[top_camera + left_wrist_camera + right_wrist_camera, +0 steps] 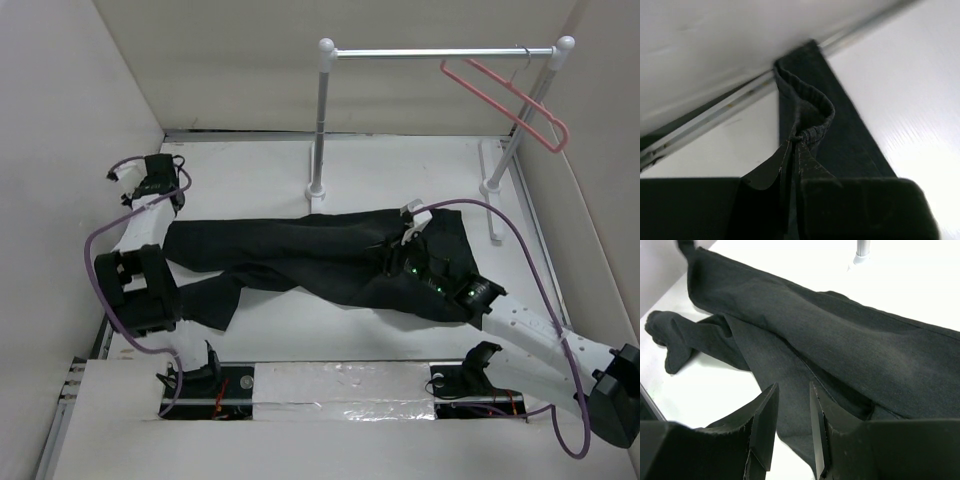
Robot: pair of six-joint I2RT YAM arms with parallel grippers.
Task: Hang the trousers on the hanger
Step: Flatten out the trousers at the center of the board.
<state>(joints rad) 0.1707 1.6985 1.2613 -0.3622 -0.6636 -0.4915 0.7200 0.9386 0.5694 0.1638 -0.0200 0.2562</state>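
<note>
The black trousers (300,255) lie spread across the table, legs to the left and waist to the right. At the far left my left gripper (170,207) is shut on the hem of the upper leg. In the left wrist view that hem (807,107) bunches up just past the closed fingertips of the left gripper (796,141), close to the wall edge. Over the upper thigh part, my right gripper (392,250) stands open. Its fingers (765,410) hang well above the fabric (840,335) with nothing between them. The pink hanger (512,100) hangs tilted from the rail's right end.
A white rail (440,52) on two posts stands at the back, and one post foot (860,257) shows beyond the cloth. Walls close in on the left, back and right. A shiny strip (340,385) runs along the near edge between the arm bases.
</note>
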